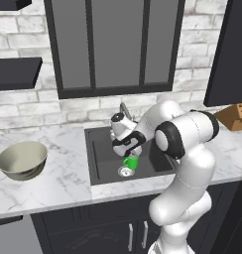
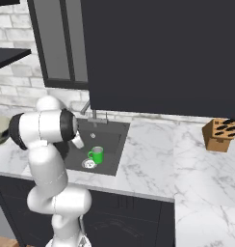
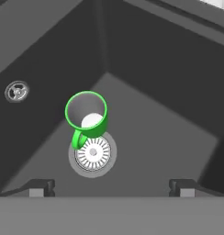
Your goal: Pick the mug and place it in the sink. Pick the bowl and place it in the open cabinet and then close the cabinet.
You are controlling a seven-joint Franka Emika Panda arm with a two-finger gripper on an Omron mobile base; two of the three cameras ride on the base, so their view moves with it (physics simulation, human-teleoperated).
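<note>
**Mug sits in the sink, claw open above it**

Dark claw fingertips stand wide apart with nothing between them, hanging over the sink. Below them the green mug stands upright on the basin floor, free of the fingertips, its handle lying over the round steel drain. On the marble worktop, the large pale bowl rests near the left edge, well apart from the sink. A wooden knife block stands toward the worktop's right end.
</note>
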